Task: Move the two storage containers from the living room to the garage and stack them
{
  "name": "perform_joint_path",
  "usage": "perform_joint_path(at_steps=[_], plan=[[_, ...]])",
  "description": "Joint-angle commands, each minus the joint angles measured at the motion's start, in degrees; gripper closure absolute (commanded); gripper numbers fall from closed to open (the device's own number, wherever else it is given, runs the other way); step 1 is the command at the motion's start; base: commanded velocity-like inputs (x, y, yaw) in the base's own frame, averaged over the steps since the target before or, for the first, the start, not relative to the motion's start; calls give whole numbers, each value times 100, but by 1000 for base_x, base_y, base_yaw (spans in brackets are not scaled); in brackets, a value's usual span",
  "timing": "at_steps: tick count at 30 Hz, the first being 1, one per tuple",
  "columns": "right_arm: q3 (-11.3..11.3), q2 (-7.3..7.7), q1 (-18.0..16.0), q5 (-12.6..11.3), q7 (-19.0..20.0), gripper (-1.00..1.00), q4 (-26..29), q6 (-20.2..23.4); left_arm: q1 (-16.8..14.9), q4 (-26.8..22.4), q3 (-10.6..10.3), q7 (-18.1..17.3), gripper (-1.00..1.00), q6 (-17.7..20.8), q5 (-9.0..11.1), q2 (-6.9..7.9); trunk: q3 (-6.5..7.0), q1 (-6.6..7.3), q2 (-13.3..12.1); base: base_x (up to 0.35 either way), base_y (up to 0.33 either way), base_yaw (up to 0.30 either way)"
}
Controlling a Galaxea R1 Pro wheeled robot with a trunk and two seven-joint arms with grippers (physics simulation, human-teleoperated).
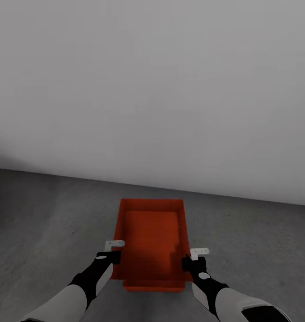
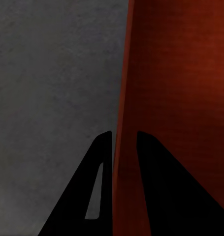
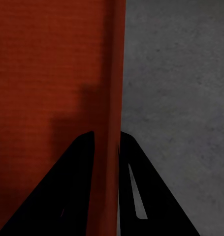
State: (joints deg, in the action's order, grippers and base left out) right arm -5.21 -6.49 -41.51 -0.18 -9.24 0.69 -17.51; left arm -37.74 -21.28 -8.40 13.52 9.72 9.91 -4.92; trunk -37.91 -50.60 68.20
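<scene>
The dark grey concrete floor (image 1: 45, 214) meets a plain white wall (image 1: 152, 89)

Both forearms (image 1: 76, 295) cut off by the head view's bottom edge.

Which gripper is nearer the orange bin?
Neither: left gripper clamps the bin's left wall, right gripper clamps its right wall, fingers straddling each.

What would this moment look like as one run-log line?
place: grey concrete floor by white wall | held: storage container | left gripper: clamps left wall | right gripper: clamps right wall
</scene>
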Motion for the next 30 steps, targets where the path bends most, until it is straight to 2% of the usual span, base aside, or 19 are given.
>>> perform_joint_path(at_steps=[1,30], plan=[[292,33,-1,-106,-28,100,-16,-25,-5,-210,216,72,100,39,-10,9,-24,-22,45,0,0,0],[292,33,1,-105,-25,100,-16,-25,-5,-210,218,72,100,39,-9,9,-544,-659,1208,0,0,0]])
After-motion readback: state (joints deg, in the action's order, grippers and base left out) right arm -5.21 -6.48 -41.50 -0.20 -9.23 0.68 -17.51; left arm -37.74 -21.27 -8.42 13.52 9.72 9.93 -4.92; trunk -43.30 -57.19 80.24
